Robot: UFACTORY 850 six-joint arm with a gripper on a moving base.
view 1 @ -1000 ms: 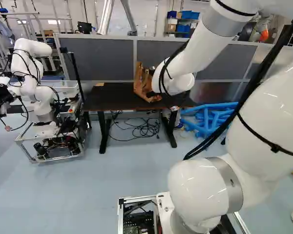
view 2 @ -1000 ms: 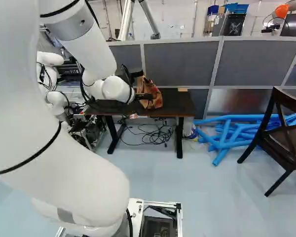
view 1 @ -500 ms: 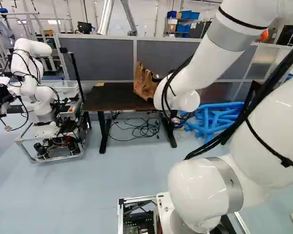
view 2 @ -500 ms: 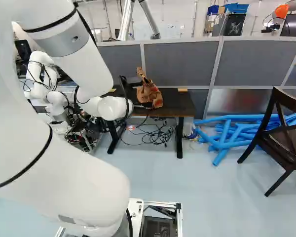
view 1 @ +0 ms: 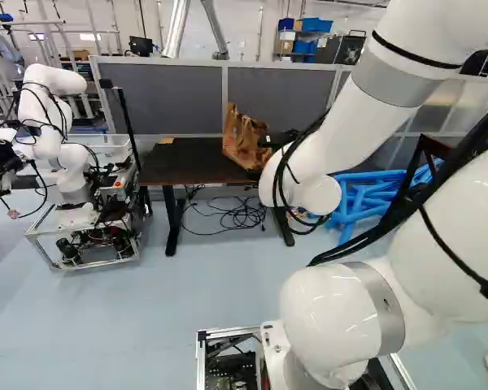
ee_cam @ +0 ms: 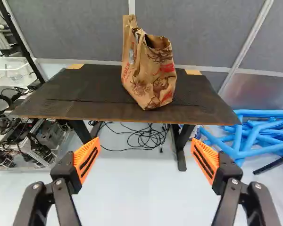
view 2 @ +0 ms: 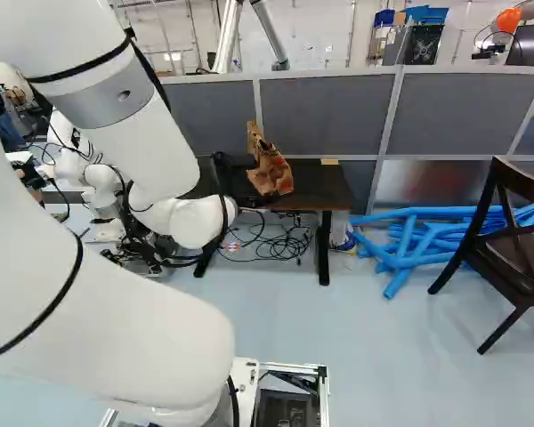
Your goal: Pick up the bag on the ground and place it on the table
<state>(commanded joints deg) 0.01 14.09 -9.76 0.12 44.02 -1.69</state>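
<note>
In the left base view my gripper (view 1: 278, 139) shows as a dark shape just right of the brown paper bag (view 1: 243, 142); its fingertips cannot be made out there. The wrist view has the gripper (ee_cam: 145, 155) wide open, orange pads far apart and nothing between them. Ahead of it, apart from both fingers, the printed bag (ee_cam: 152, 70) rests on the dark table (ee_cam: 94, 106), slightly tilted, handles upward, its lower corner near the front edge.
Black cables (ee_cam: 144, 136) lie on the floor under the table. Blue tubes (view 2: 418, 240) are piled right of it, with a dark wooden chair (view 2: 516, 240) nearby. Another robot (view 1: 61, 138) stands at the left of the left base view. Grey partitions (view 2: 329, 116) rise behind the table.
My arm has drawn away from the bag, its wrist shifting lower, rightward in the left base view and leftward in the right one. The bag stays on the table. The base has not moved.
</note>
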